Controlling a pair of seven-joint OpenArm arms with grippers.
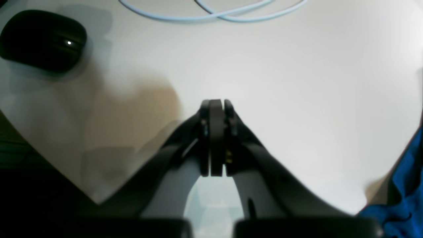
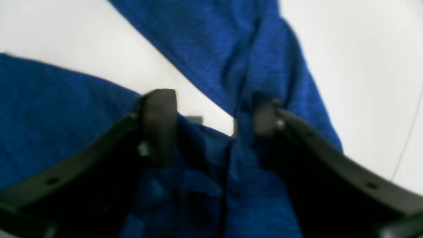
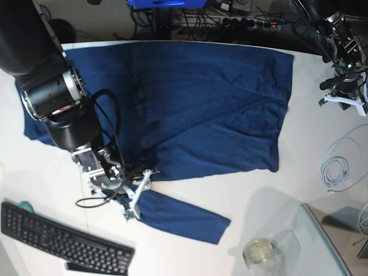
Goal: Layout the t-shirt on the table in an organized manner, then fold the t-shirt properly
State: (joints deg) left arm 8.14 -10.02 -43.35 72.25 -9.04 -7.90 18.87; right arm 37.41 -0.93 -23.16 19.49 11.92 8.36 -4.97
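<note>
The t-shirt lies spread over the far half of the white tabletop, its body mostly flat with some creases, and 1 long sleeve trails toward the near edge, angled away from the body.

The right gripper is low over the spot where that sleeve meets the body. Its 2 fingers stand spread apart with blue cloth bunched between them, but the blurred view does not show whether they pinch it.

The left gripper hovers over bare tabletop near the shirt's far corner, its fingers clenched together on nothing; only a scrap of blue fabric shows at the edge of its wrist view.

A black keyboard lies at the near edge, a coiled pale cable beside the shirt, and a clear jar near the front.
</note>
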